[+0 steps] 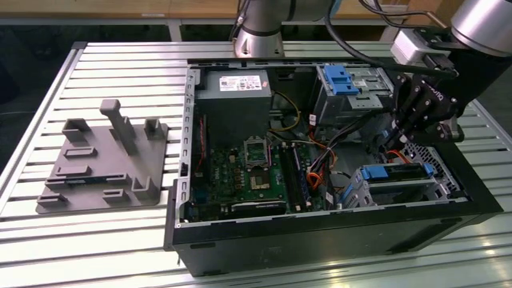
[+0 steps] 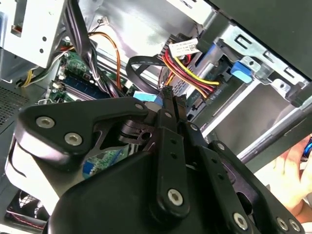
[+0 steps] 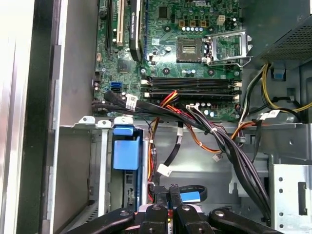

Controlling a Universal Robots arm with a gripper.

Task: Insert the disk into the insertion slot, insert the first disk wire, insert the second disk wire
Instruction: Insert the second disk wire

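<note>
At right of the exterior view, the disk (image 1: pixel 397 173) sits in the insertion slot (image 1: pixel 416 186), so the pincer (image 3: pixel 171 191) clenches a thin black wire (image 3: pixel 191 189) just beside it, apparently for plugging in.

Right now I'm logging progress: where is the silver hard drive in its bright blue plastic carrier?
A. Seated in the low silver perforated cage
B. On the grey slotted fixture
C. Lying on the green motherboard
A: in the exterior view the silver hard drive in its bright blue plastic carrier sits inside the low silver perforated cage.

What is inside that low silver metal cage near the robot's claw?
The disk in its blue carrier sits inside the insertion slot, so that step looks done. Its blue edge and silver top show. The cage walls cover its underside. The gripper hangs above, by the loose cables.
</note>
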